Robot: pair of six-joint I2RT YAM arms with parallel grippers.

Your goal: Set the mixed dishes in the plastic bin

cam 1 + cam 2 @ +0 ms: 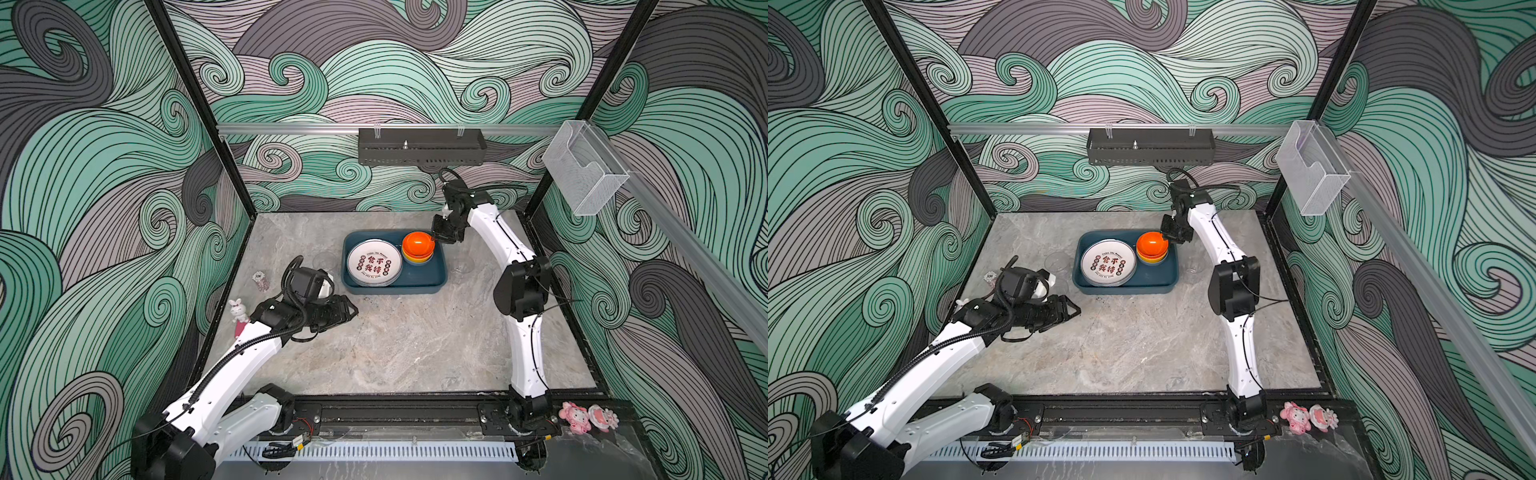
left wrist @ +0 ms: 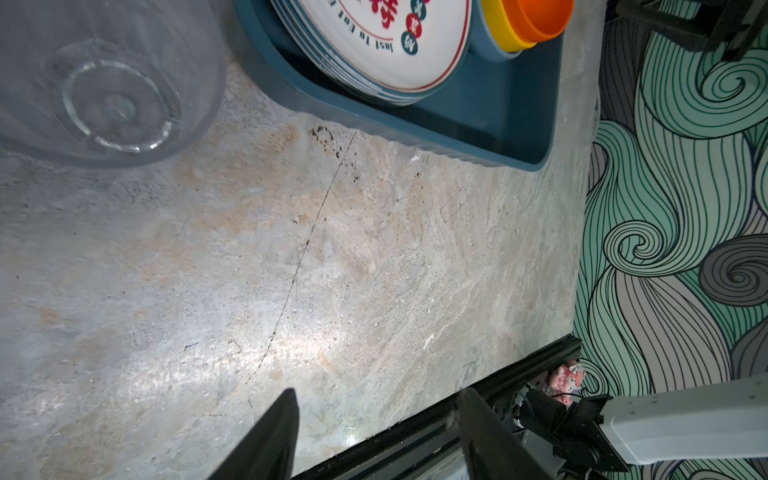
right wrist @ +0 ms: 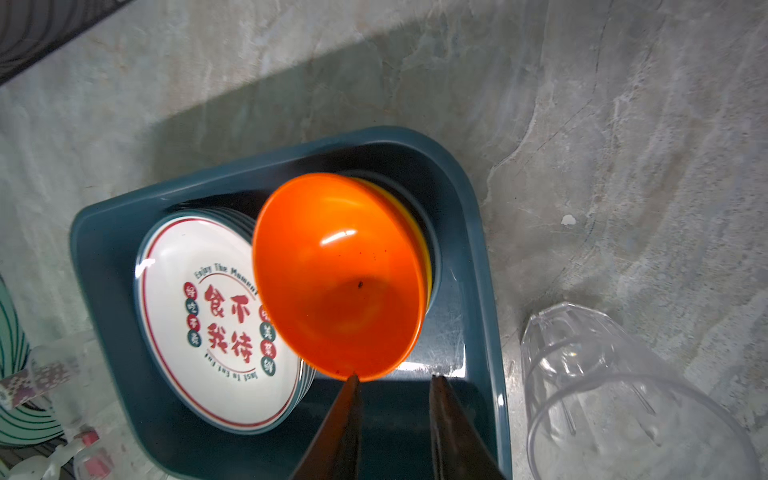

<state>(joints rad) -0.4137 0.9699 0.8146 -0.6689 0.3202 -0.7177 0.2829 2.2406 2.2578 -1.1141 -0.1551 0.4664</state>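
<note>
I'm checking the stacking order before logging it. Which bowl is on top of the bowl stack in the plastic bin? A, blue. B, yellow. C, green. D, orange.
D: the orange bowl is uppermost, sitting in the yellow bowl below it, inside the plastic bin.
</note>
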